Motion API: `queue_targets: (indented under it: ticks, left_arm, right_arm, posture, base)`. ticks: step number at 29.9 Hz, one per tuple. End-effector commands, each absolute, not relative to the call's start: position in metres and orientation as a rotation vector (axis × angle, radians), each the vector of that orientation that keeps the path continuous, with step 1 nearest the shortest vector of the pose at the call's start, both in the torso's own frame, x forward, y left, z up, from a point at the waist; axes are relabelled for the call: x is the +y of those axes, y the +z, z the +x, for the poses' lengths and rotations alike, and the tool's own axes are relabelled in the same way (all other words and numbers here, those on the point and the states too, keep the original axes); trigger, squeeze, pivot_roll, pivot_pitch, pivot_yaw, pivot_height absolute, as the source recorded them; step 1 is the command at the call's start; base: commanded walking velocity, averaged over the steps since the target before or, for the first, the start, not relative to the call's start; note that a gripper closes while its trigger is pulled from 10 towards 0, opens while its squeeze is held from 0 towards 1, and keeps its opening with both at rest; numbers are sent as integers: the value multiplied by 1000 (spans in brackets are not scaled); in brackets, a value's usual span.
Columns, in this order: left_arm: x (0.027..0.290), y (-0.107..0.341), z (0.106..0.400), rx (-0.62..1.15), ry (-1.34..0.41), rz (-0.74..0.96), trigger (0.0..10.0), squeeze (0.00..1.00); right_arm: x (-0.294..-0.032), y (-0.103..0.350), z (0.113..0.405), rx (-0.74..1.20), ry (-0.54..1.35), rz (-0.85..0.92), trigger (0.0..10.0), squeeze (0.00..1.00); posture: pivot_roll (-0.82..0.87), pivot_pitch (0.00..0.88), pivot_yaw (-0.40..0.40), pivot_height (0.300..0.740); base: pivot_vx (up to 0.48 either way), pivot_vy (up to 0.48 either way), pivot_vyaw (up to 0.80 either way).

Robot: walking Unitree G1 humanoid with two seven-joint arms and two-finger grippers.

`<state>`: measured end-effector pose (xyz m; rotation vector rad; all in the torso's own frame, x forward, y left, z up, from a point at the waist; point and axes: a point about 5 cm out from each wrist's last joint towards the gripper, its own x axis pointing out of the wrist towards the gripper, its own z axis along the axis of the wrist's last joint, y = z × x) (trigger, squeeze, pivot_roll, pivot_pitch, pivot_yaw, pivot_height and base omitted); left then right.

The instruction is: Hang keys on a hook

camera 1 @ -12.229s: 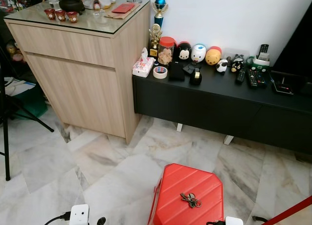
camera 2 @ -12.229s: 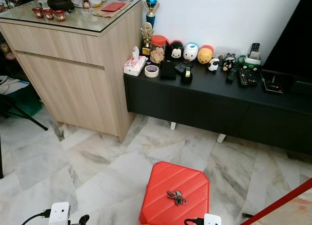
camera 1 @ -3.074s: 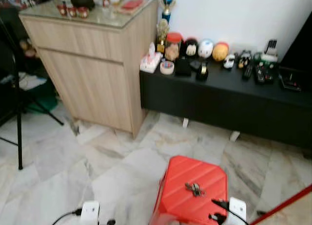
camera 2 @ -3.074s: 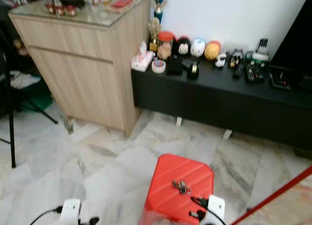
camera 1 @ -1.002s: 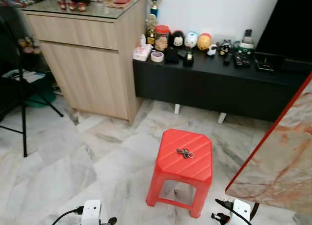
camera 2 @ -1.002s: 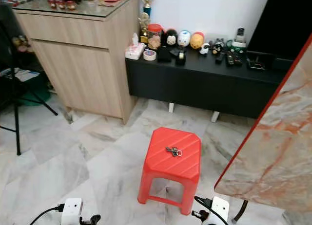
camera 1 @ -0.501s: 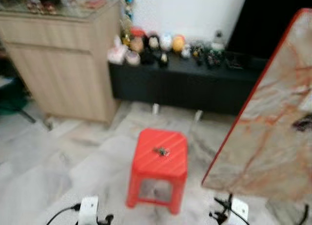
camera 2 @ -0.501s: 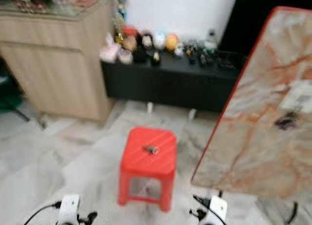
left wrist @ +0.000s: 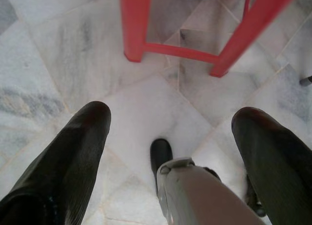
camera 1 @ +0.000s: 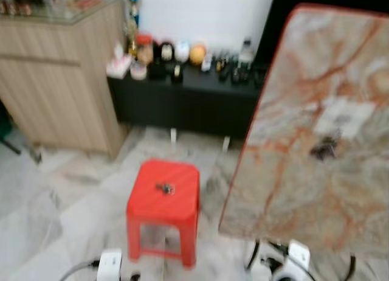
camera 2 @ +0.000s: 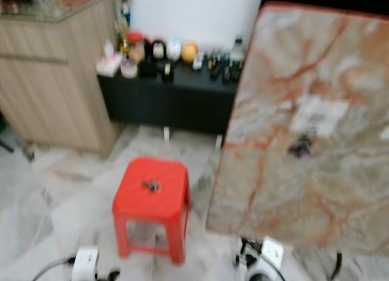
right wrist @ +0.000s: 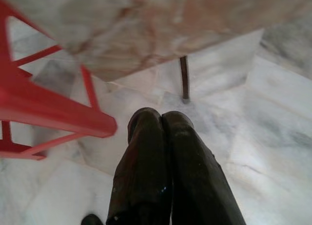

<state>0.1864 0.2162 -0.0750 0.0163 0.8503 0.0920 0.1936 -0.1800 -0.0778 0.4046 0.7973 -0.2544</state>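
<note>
On red stool point(camera 1: 163, 196): small dark blurred keys point(camera 1: 164, 187), lying flat.

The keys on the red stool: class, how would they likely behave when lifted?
The keys look like a small loose bunch, so they would probably dangle and shift. They seem light. Lying flat on the red stool, they may slide if nudged.

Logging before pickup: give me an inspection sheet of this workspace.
Surface: red stool on marble floor.
Job's things: keys lying on the stool top; blurred dark hook-like thing on the marble-patterned panel.
Clutter: figurines and jars on the black console.
End effectors: left end effector open, right end effector shut, both low over the floor.
Cables: one by the left wrist.
Surroundings: wooden cabinet, white wall.
</note>
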Motion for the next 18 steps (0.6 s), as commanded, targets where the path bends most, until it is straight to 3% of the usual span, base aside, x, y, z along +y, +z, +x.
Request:
queue_targets:
  ticks: [1, 9, 18]
  left_arm:
    - [210, -76, 186, 856, 80, 8, 10000, 0]
    - [209, -77, 186, 855, 82, 5, 10000, 0]
    - [210, -77, 184, 858, 99, -6, 10000, 0]
  right_arm:
    - [-188, -75, 196, 775, -281, 398, 10000, 0]
    - [-188, -66, 212, 701, -278, 415, 10000, 0]
    - [-200, -32, 252, 480, -362, 349, 10000, 0]
  posture:
    - [-37, 0, -55, 740]
    - [-35, 0, -58, 740]
    - [-35, 0, -60, 740]
  base:
    - [0, -405, 0]
    - [0, -362, 0]
    - [0, 0, 0]
